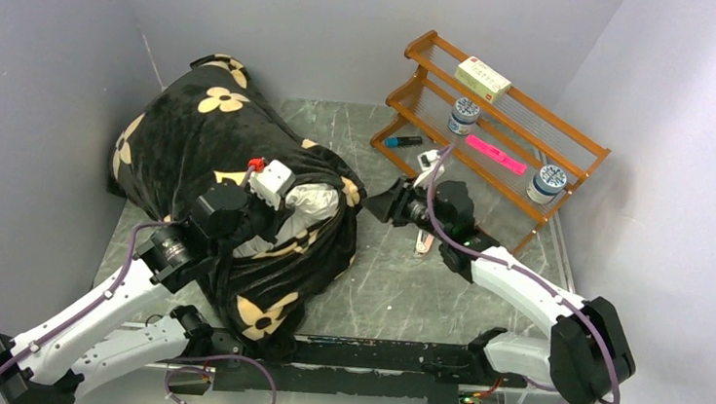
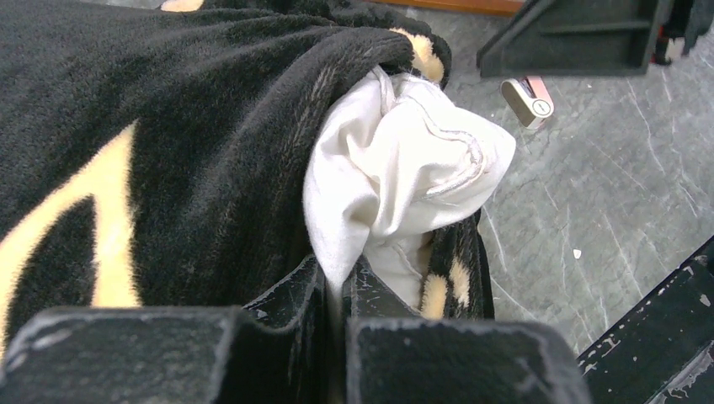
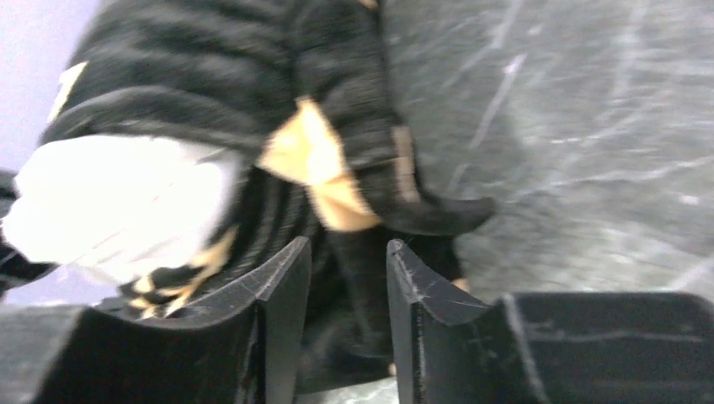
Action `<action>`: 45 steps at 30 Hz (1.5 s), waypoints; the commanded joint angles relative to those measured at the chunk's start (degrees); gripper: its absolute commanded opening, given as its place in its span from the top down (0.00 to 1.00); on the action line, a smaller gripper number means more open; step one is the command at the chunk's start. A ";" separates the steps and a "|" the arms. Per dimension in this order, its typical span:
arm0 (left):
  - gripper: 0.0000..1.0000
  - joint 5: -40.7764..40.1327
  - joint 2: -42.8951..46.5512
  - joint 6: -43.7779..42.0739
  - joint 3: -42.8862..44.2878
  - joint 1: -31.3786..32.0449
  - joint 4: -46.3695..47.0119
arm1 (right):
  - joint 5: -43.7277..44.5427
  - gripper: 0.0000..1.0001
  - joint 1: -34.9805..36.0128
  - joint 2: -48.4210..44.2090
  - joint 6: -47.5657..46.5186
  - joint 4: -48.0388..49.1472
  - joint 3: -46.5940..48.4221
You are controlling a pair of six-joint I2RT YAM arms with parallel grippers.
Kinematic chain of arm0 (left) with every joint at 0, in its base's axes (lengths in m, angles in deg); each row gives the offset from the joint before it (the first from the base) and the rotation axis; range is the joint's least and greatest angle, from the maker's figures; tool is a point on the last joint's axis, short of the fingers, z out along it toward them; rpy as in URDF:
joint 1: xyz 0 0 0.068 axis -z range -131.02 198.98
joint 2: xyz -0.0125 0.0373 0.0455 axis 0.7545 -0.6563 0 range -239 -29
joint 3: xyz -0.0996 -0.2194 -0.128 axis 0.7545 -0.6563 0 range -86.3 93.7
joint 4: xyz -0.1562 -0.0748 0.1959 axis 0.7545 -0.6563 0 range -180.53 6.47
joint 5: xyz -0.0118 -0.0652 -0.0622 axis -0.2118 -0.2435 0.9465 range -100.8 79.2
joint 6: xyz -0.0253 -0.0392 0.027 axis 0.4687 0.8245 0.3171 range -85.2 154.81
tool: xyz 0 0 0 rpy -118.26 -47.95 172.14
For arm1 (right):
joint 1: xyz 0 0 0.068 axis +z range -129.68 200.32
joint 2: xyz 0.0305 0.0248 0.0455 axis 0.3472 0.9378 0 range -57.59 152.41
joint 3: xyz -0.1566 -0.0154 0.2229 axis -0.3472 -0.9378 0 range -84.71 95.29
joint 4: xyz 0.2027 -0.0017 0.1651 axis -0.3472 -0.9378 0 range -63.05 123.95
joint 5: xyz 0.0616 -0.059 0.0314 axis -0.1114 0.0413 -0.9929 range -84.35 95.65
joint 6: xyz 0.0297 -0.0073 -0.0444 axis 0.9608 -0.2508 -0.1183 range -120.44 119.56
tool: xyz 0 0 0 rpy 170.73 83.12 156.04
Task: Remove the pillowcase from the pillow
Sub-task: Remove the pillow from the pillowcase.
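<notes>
Scratched grey table (image 1: 446,268); plush black pillowcase (image 1: 193,139), crumpled white pillow (image 2: 396,168) protruding.

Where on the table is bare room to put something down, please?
Bare table lies between the pillowcase, the right arm and the near rail. A smaller strip lies behind, between pillowcase and rack. It is crowded before the rack: a marker and small items.

Most of the pillow (image 2: 396,177) lies hidden inside the pillowcase (image 2: 168,126), while the right wrist view is smeared by blur
</notes>
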 commanded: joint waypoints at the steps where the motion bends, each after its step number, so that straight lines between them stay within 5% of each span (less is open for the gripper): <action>1: 0.95 -2.38 0.42 -0.27 2.12 -1.02 2.66 | 3.09 0.55 6.25 0.55 4.81 6.67 1.48; 7: 0.95 -2.78 1.05 -0.42 1.47 -1.02 1.62 | 4.33 0.51 7.52 2.88 12.48 13.74 1.53; 18: 0.95 3.18 0.76 -1.68 1.22 -1.02 2.98 | 2.70 0.50 11.07 10.71 11.71 12.28 5.85; 27: 0.31 12.39 -1.88 -8.00 3.86 -1.02 3.58 | 2.12 0.52 14.08 13.45 9.60 11.61 10.01; 38: 0.15 20.77 -6.68 -18.24 12.39 -0.94 2.45 | 2.10 0.53 15.79 15.14 9.95 12.23 11.76; 45: 0.06 14.21 -9.24 -25.94 13.30 3.05 3.37 | 2.03 0.53 16.34 15.92 9.88 12.17 12.29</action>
